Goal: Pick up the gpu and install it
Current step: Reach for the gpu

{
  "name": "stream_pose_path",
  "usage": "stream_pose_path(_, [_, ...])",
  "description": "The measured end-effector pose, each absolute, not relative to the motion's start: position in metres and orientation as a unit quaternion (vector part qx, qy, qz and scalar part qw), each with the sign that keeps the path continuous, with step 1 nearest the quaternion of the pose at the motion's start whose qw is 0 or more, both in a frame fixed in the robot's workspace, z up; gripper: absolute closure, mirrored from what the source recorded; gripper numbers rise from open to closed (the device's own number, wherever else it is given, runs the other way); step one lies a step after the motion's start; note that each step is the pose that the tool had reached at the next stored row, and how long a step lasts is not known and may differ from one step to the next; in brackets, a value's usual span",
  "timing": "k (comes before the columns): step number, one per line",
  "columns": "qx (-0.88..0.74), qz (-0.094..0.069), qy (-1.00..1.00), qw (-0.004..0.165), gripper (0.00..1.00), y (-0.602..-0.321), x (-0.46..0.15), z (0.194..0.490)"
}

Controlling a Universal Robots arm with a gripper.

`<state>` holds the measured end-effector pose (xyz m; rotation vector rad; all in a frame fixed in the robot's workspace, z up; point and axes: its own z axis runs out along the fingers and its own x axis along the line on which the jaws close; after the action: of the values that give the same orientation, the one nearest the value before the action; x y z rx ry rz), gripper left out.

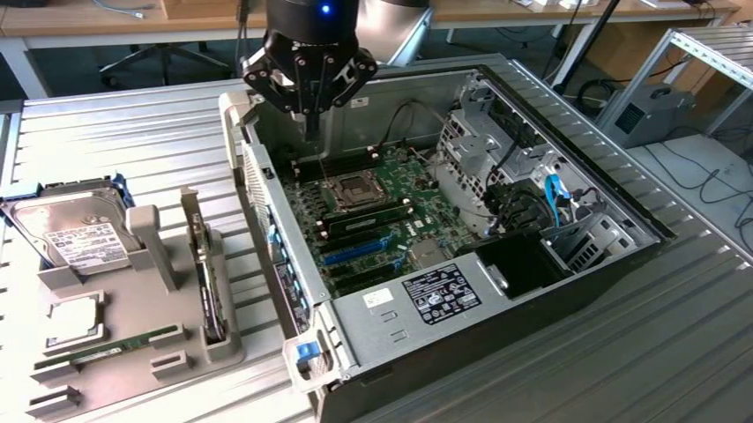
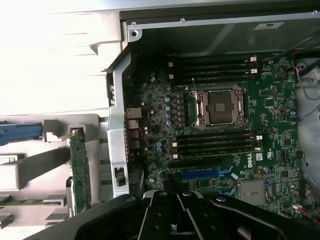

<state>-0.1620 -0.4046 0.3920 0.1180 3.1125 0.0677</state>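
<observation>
The gpu (image 1: 211, 284) is a slim dark card standing on edge in a slot of the grey holder (image 1: 141, 370), on the exterior view's left beside the open computer case (image 1: 530, 291). From the wrist it appears edge-on as a narrow greenish board (image 2: 79, 172). My gripper (image 1: 310, 132) hangs over the far corner of the case, above the motherboard (image 1: 406, 207), well away from the gpu. Its fingers are shut with nothing between them. The wrist view catches the black gripper body (image 2: 175, 222) below the blue card slots (image 2: 202, 174).
A silver hard drive (image 1: 73, 236), a processor chip (image 1: 73, 322) and a green RAM stick (image 1: 112, 346) also sit in the holder. Inside the case are the processor socket (image 1: 355, 190), blue slots (image 1: 353, 252), cables and a drive cage (image 1: 477, 145). Ribbed metal tabletop surrounds it.
</observation>
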Motion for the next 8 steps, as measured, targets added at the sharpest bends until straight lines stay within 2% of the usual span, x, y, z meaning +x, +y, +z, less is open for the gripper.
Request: stream_pose_path(8, [0.038,0.022,0.999,0.013,0.89,-0.4046,-0.1681,0.3917])
